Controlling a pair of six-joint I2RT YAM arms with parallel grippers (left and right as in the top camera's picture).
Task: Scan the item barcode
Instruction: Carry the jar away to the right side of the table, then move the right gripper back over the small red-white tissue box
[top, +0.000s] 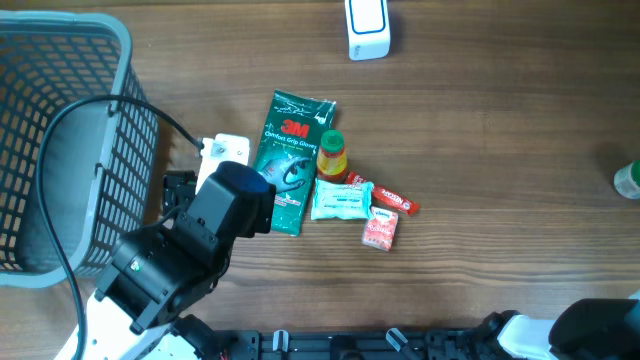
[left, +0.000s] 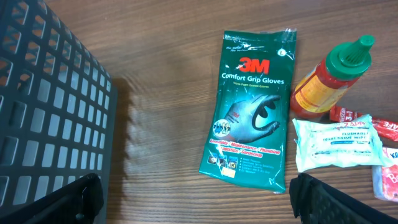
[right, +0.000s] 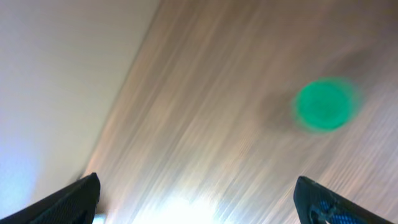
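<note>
Grey plastic mesh forms the basket (top: 60, 130) at the left end of the desk (top: 480, 120). A black cable (top: 160, 120) arcs over its rim, and only its grey floor shows inside.

The green gloves pack (top: 290, 160) lies flat on the wood, printed front up, between the basket and a green-capped sauce bottle (top: 331, 155) standing upright. The left arm (top: 200, 240) hangs over the pack's lower left corner, hiding it from overhead. In the left wrist view the left jaws stand wide and hold nothing. The gloves pack (left: 252, 106) lies ahead of them, nearer the right-hand fingertip (left: 336, 199) and touching neither.

A white wipes packet (left: 339, 143) sits just beside the sauce bottle (left: 329, 78), with a red packet (top: 395, 198) and a pink packet (top: 380, 230) close by. The white scanner (top: 367, 28) stands well apart at the far edge, its top cut off.

The right jaws are also wide and hold nothing, above bare wood in a blurred view. A green disc (right: 324, 104) there is too smeared to identify. The right arm (top: 600, 325) is cropped at the overhead frame's corner.
</note>
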